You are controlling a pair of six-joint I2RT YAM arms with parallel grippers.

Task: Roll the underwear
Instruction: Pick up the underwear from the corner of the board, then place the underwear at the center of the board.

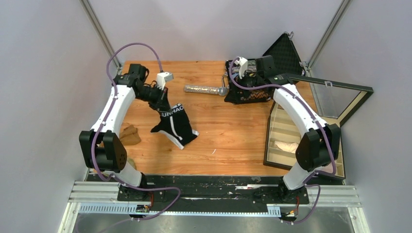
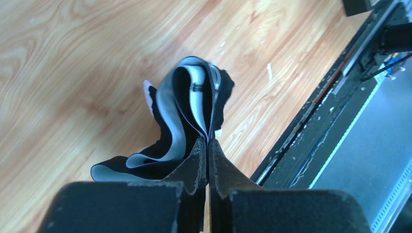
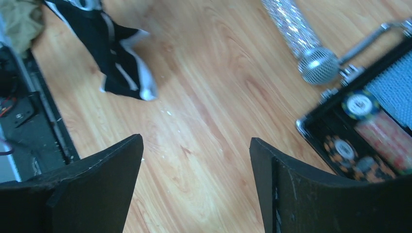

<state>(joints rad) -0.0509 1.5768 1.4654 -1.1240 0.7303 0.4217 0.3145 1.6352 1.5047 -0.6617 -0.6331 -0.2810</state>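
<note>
The black underwear (image 1: 174,124) with a white lettered waistband hangs from my left gripper (image 1: 163,104), its lower end draped on the wooden table. In the left wrist view my left gripper (image 2: 208,143) is shut on a fold of the black underwear (image 2: 180,107). My right gripper (image 1: 236,81) hovers at the back near the black case; it is open and empty over bare wood in the right wrist view (image 3: 197,145). The black underwear shows at the top left of that view (image 3: 116,63). A brown garment (image 1: 130,134) lies by the left arm.
A glittery silver microphone (image 1: 206,90) lies at the back centre, also in the right wrist view (image 3: 301,34). An open black case (image 1: 248,92) holds poker chips (image 3: 362,104). A wooden divided box (image 1: 278,121) with a raised glass lid stands at right, a cream cloth (image 1: 287,145) inside.
</note>
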